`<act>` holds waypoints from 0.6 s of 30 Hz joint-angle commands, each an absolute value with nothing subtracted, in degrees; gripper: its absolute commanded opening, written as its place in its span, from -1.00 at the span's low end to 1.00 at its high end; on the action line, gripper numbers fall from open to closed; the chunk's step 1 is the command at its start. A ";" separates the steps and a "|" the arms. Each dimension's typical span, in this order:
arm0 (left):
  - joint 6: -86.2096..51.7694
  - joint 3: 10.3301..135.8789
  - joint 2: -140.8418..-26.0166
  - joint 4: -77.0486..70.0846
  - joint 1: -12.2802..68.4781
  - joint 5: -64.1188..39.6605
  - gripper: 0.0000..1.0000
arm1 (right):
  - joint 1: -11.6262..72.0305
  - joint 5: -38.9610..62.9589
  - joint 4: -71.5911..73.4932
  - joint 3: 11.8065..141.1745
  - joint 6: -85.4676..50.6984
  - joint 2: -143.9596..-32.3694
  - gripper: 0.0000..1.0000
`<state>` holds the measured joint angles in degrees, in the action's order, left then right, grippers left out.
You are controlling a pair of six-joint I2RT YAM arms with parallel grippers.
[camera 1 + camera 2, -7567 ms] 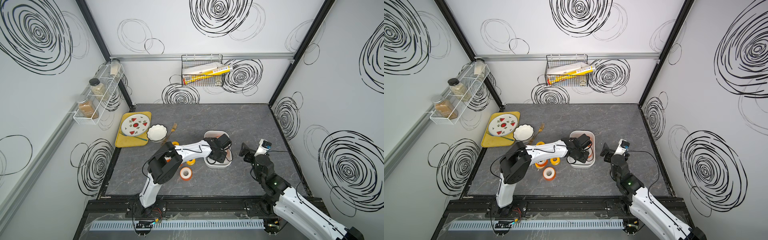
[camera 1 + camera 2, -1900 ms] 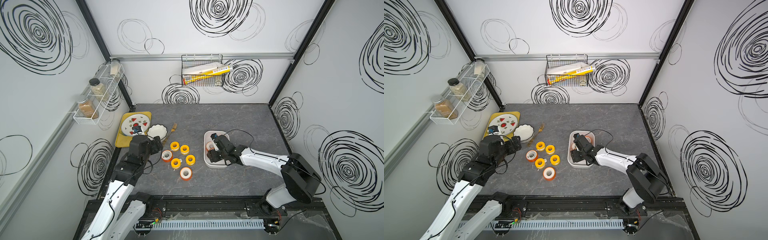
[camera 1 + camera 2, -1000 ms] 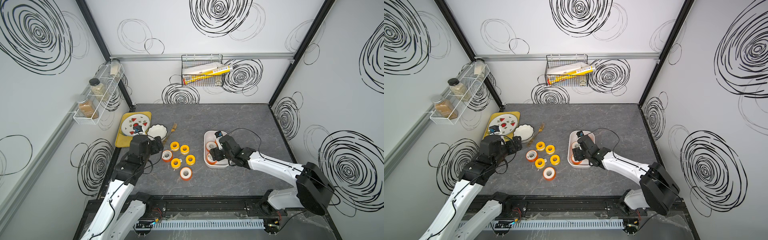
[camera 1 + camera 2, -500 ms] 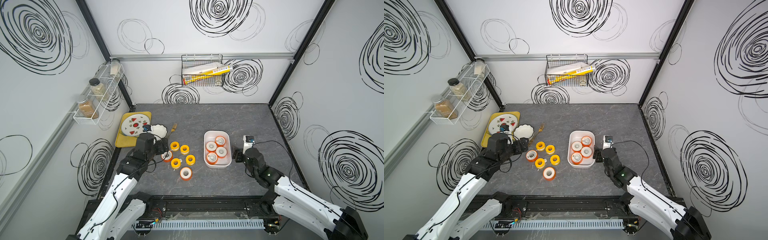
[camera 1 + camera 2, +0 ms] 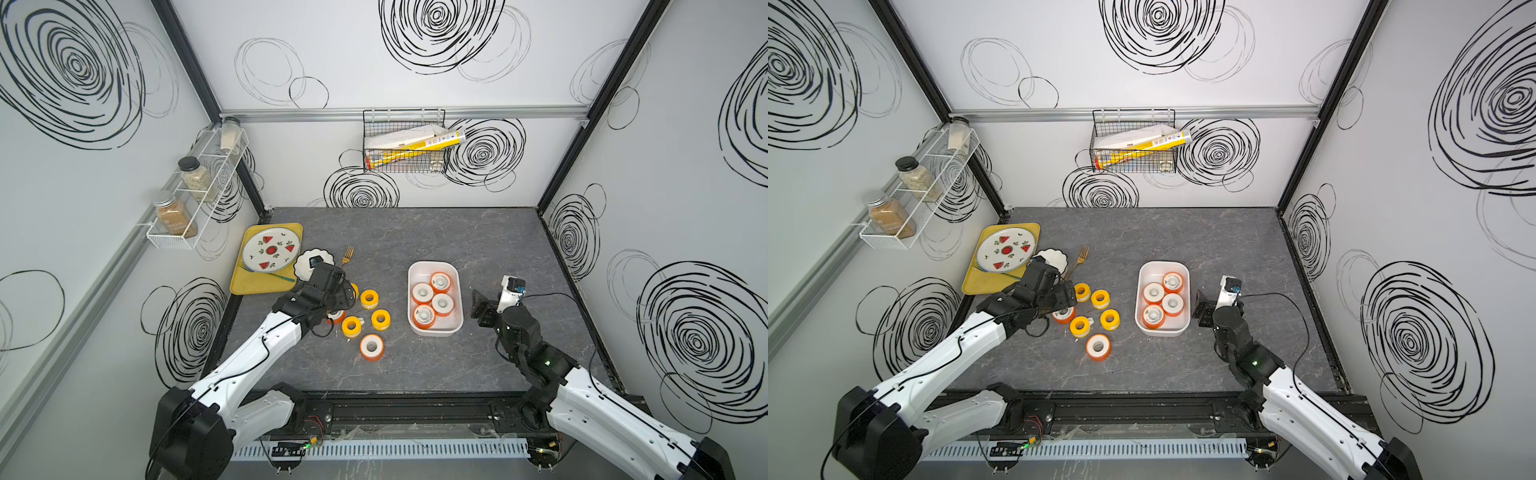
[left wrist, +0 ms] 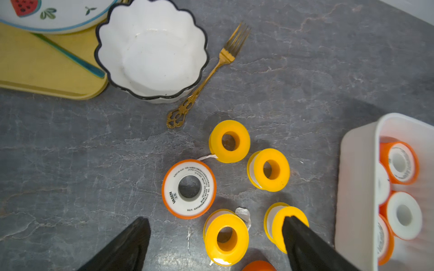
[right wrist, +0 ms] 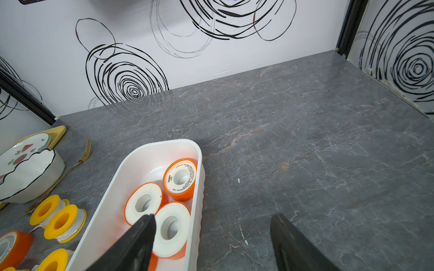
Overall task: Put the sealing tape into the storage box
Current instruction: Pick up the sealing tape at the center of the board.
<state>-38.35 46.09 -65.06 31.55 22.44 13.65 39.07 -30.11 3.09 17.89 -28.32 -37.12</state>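
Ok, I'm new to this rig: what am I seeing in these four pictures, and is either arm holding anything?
Two white robot arms work over a grey table. Two pictures look down from above, nearly the same view; the other two come from a camera on each wrist. Four tape rolls sit in the white tub; six loose rolls lie on the table beside it, near a bowl, fork and yellow tray. The left hand hangs open over them; the right hand is open beside the tub. Neither holds anything.

Bare tabletop (image 5: 1142,232) across upper centre and lower centre of a top view. Left of centre is crowded: spools (image 5: 1098,347) packed close, with bowl (image 5: 1054,255), fork (image 5: 1081,255) and tray (image 5: 980,282) above them. Narrow lane between spools and box (image 5: 1163,331).
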 commanded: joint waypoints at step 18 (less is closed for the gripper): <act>-44.12 39.11 -81.73 17.41 22.63 19.23 0.92 | 38.85 -30.81 4.83 17.58 -28.69 -37.62 0.64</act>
